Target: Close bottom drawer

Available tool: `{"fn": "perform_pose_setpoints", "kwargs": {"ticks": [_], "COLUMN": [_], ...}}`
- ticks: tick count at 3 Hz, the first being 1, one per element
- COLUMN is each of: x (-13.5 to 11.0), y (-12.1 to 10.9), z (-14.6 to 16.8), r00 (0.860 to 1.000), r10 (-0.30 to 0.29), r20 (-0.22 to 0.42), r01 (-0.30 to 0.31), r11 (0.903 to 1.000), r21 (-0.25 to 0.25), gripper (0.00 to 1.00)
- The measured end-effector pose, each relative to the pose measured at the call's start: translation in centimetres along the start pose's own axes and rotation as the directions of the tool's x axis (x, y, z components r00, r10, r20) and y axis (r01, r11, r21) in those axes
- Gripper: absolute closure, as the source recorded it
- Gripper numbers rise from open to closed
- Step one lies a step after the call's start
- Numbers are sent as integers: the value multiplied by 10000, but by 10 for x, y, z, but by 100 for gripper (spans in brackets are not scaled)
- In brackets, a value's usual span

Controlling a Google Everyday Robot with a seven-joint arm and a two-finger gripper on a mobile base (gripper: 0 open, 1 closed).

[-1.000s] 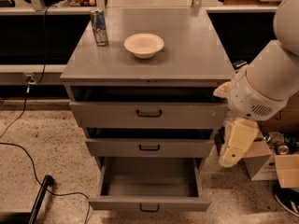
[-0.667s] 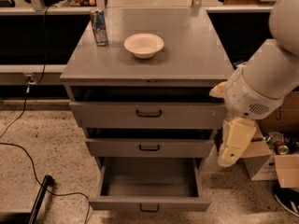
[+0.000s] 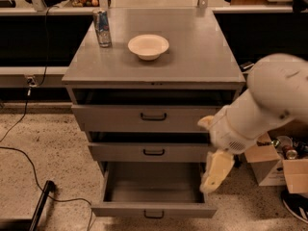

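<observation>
The bottom drawer [image 3: 154, 209] of the grey cabinet is pulled far out, its plain grey box empty, with a small dark handle at the front's centre. My gripper [image 3: 215, 173] hangs from the white arm at the drawer's right side, above its right wall, pointing down. The top drawer [image 3: 153, 115] and the middle drawer [image 3: 154, 151] stand slightly open above it.
On the cabinet top [image 3: 202, 57] stand a can [image 3: 101, 28] and a white bowl [image 3: 148, 46]. Cardboard boxes [image 3: 281, 162] with clutter sit on the floor to the right. A black cable [image 3: 29, 153] and a dark bar [image 3: 41, 203] lie on the floor at left.
My arm has swung left and down, bringing the gripper closer to the open bottom drawer's right side. The drawers have not moved.
</observation>
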State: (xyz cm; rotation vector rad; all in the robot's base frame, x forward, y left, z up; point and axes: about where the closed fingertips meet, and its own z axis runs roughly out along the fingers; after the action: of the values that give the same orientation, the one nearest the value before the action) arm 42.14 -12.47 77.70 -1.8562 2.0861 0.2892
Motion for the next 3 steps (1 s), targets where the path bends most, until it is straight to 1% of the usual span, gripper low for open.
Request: {"fn": "perform_pose_setpoints", "kwargs": {"ticks": [1, 2, 3], "x": [10, 7, 23], "y": [16, 1, -6], "z": [41, 40, 74], "r00": [9985, 9974, 9954], "r10": [113, 109, 593], "r20": [542, 715, 752], "r01": [-138, -191, -626], "r11": [9989, 9931, 9971], "r21": [457, 1157, 430], "gripper": [0, 0, 0]}}
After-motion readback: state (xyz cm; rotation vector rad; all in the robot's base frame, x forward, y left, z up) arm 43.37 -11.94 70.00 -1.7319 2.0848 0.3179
